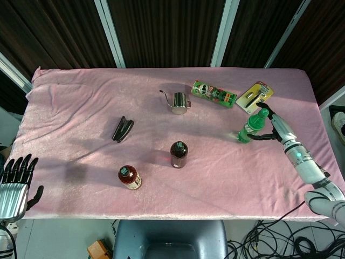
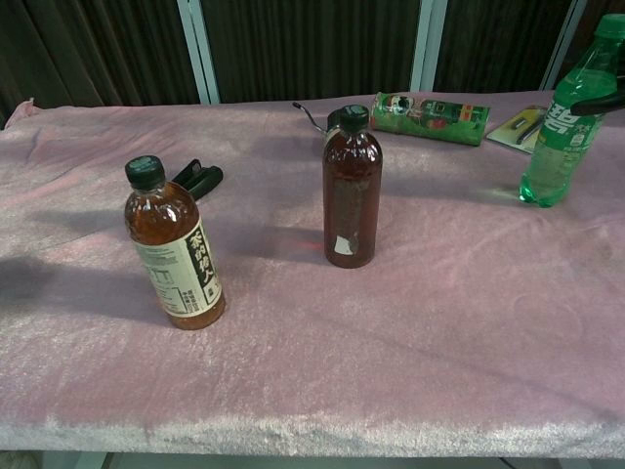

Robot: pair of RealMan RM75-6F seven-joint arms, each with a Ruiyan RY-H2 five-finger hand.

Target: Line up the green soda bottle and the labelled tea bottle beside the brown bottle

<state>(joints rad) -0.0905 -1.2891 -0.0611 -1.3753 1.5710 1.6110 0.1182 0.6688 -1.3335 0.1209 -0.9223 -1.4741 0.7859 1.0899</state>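
The green soda bottle [image 1: 251, 128] [image 2: 563, 122] stands leaning at the table's right side. My right hand [image 1: 274, 128] is open around it near the top, and a dark finger [image 2: 598, 101] crosses its label in the chest view. The brown bottle [image 1: 179, 154] [image 2: 352, 191] stands upright near the table's middle. The labelled tea bottle [image 1: 129, 177] [image 2: 176, 249] stands to its front left, close to the front edge. My left hand [image 1: 15, 181] hangs off the table's front left corner, fingers spread and holding nothing.
A metal cup [image 1: 179, 102] stands behind the brown bottle. A green can [image 1: 214, 93] [image 2: 430, 115] lies at the back right beside a yellow packet [image 1: 255, 97]. A black clip-like object [image 1: 123, 129] [image 2: 198, 178] lies left of centre on the pink cloth [image 1: 75, 102].
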